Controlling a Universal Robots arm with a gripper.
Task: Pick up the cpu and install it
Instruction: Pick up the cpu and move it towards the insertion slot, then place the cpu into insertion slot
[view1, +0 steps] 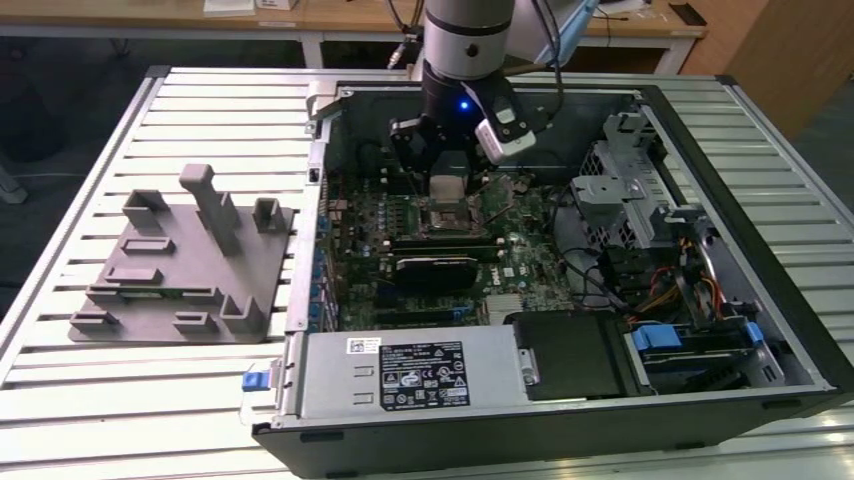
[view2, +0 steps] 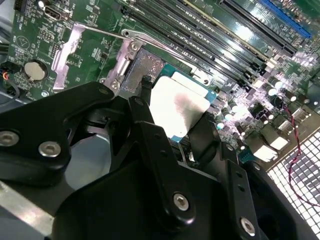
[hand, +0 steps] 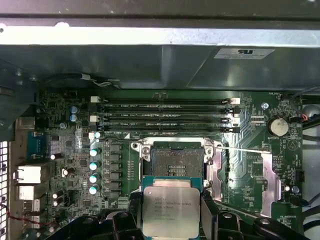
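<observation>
The pick-up is done and the install is not. The claw (view1: 449, 190) is closed on the cpu (hand: 170, 210), with a black finger (hand: 208, 212) pressed to each of two opposite edges, and it holds the chip level in the air inside the open computer case (view1: 534, 450). The socket (hand: 177, 159) is bare and open. In the first wrist view the chip hangs just on the near side of it, above the board and not touching it. My judgement is that what is left is lining the chip up, lowering it, letting go and closing the clamp.

The cpu is a flat square with a dull silver metal lid, faint print on it and a thin teal rim showing round its edge. In the second wrist view the lid glares nearly white. The socket is a dark square well framed in bright stamped steel. Its hold-down plate (view2: 75, 47) is swung back flat beside it, and a thin wire lever lies across the frame. The motherboard (hand: 65, 145) is green and crowded with small parts, among them long black memory slots (hand: 165, 112) and a round coin battery (hand: 278, 126).

On the ribbed metal table (view1: 134, 420), to the exterior view's left of the case, sits a grey plastic plate with upright posts (view1: 160, 280).
</observation>
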